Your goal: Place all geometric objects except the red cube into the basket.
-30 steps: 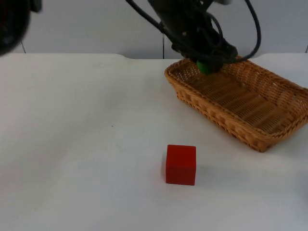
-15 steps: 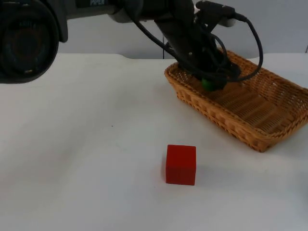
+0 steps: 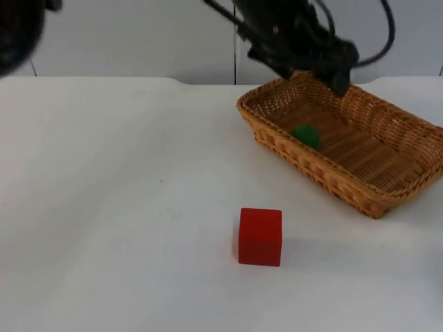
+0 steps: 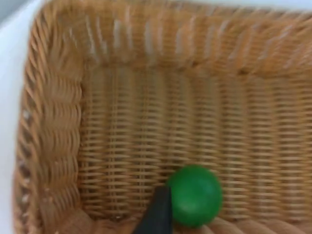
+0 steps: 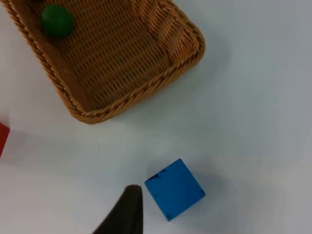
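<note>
The green ball (image 3: 305, 135) now lies loose on the floor of the wicker basket (image 3: 387, 200), near its left end; half a second ago the left gripper (image 3: 337, 75) was down in the basket around it. That gripper has lifted above the far rim, and I cannot tell how its fingers stand. One red cube (image 3: 260, 236) sits on the white table (image 3: 104, 207), unmoved. One blue cube (image 5: 174, 189) lies outside the basket, just beside the right gripper's fingertip (image 5: 127, 210); whether that gripper is open I cannot tell.

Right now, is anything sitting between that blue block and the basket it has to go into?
Nothing visible does: only bare white table lies between the blue block and the basket. The green ball already lies inside.
</note>
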Available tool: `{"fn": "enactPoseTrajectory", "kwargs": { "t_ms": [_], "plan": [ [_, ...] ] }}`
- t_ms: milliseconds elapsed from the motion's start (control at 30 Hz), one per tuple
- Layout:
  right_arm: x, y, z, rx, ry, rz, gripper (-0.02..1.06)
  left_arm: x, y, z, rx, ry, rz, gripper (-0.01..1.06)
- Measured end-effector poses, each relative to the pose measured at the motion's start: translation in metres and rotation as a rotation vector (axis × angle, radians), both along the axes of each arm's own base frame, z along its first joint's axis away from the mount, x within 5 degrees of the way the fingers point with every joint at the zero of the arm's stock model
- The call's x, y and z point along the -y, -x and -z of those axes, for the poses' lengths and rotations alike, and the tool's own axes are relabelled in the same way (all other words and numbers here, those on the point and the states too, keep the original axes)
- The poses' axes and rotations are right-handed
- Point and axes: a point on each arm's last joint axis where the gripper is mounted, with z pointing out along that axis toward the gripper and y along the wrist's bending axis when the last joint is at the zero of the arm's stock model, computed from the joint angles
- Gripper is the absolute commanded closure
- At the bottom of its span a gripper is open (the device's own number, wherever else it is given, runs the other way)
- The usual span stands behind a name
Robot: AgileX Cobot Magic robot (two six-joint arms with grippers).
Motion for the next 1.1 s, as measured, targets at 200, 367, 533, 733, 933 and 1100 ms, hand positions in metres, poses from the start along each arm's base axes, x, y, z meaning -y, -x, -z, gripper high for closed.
{"fn": "enactPoseTrajectory", "kwargs": {
  "t_ms": [200,367,533,733,933,1100],
  "plan": [
    [0.000,0.000,0.000,0.000,0.000,0.000,-0.01,-0.019,0.023,-0.064,-0.010,-0.047,0.038,0.23],
    [0.000,0.000,0.000,0.000,0.000,0.000,-0.01,-0.039,0.027,-0.072,-0.120,-0.084,-0.002,0.23],
    [0.000,0.000,0.000,0.000,0.000,0.000,-0.01,-0.056,0.024,-0.055,-0.195,-0.125,-0.052,0.23],
    [0.000,0.000,0.000,0.000,0.001,-0.002,-0.01,-0.071,0.042,-0.031,-0.290,-0.208,-0.067,0.23],
    [0.000,0.000,0.000,0.000,0.001,-0.002,-0.01,-0.098,0.062,-0.039,-0.255,-0.198,-0.122,0.23],
    [0.000,0.000,0.000,0.000,0.001,-0.002,-0.01,-0.134,0.078,-0.047,-0.213,-0.163,-0.213,0.23]
  ]
}}
